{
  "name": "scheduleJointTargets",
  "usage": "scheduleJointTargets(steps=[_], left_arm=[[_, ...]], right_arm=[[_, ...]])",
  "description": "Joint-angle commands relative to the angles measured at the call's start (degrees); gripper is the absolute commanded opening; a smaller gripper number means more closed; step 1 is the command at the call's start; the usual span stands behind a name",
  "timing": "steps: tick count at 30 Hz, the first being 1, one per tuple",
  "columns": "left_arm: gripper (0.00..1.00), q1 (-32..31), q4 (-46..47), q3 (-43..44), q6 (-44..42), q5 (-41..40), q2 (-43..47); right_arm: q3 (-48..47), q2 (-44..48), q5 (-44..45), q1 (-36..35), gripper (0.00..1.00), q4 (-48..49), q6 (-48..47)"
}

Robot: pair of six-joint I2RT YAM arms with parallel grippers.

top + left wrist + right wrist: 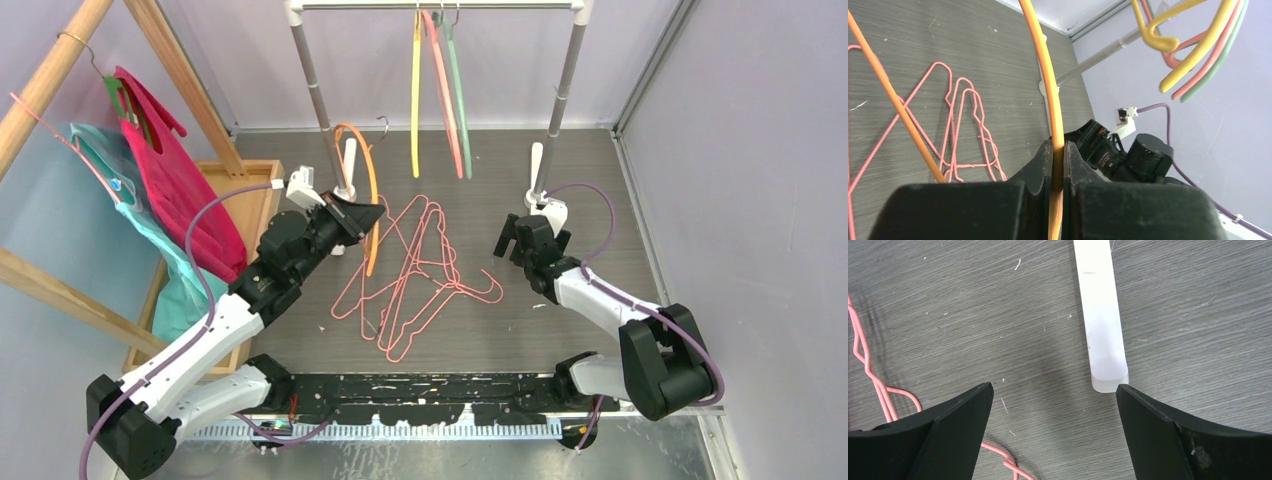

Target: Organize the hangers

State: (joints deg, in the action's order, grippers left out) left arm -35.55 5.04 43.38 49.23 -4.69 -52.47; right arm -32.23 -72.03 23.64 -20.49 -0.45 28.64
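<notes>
the orange hanger [373, 258] is clamped between the closed fingers of the left gripper [372, 215], toward the far-left of the table [560, 330]. the right gripper [1054, 386] is spread wide, holding nothing, toward the far-right. pink wire hangers [420, 265] are heaped mid-table.

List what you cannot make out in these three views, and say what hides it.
Pink hangers: top view, tangled, count unclear.
Orange hanger: left wrist view, both ends cut off by edges; left gripper covers another part.
Hung hangers: top view, hooks too small at the top edge.
Rack foot: right wrist view, cut off by the top edge.
</notes>
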Motion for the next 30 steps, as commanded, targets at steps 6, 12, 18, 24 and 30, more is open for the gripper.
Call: scheduleJointTargets(steps=[6,12,18,24,30], left_arm=[[0.0,0.7,13.65,6.91,9.02,4.68,0.24],[0.0,0.7,17.11,9.13,15.04,6.95,-1.76],[0.0,0.63,22.55,13.86,19.33,9.23,-5.48],[0.0,0.68,26.4,21.6,19.52,11.49,-13.32],[0.0,0.66,28.09,26.68,17.36,12.77,-17.64]], right_arm=[[-1.34,-0.05,0.45,0.23,1.0,2.37,0.38],[-1.82,0.16,0.48,0.26,1.0,1.89,0.36],[-1.83,0.93,0.44,0.22,1.0,1.62,0.51],[-2.11,2.08,1.32,0.19,1.0,0.87,0.23],[-2.08,1.79,1.7,0.26,1.0,0.8,-0.13]])
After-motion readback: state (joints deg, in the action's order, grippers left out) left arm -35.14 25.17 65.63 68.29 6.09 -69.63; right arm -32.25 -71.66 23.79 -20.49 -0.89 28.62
